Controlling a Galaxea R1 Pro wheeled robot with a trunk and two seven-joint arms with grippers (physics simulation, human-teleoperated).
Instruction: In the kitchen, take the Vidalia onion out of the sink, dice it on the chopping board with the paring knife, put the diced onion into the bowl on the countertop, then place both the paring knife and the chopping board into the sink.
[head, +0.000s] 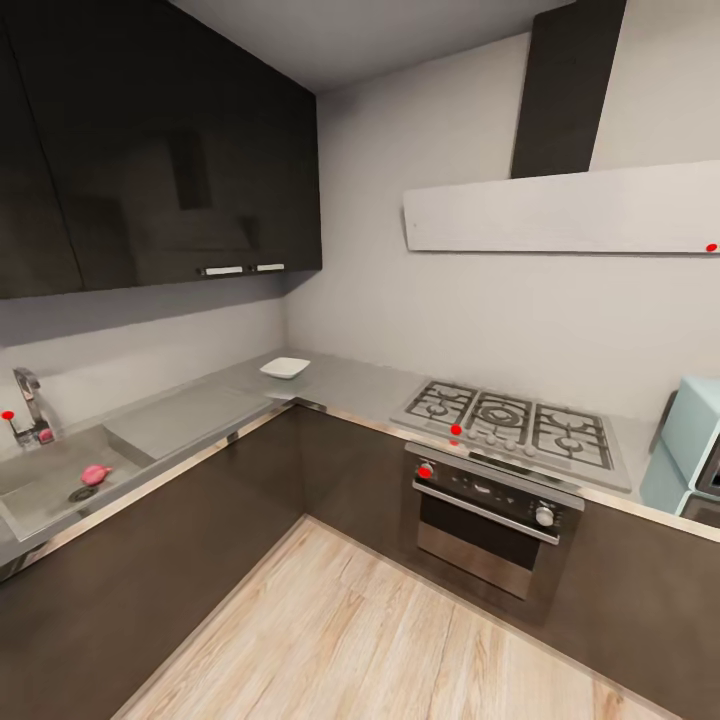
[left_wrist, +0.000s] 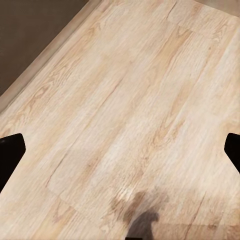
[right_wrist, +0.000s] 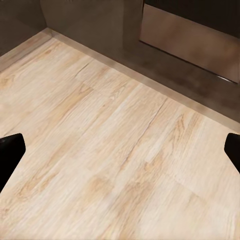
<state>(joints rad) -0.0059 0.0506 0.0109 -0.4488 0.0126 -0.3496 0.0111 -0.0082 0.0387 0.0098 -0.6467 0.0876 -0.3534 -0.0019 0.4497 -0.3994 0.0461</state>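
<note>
While the kitchen corner is being viewed from the head camera, a pinkish object, possibly the Vidalia onion, is being seen lying in the sink by the drain. The white bowl is being borne by the countertop near the corner. Both grippers, left and right, are being held wide apart over the wood floor, gripping nothing.

even, soft light | glossy cabinets glare | edges bowed (wide lens) | slight blur
</note>
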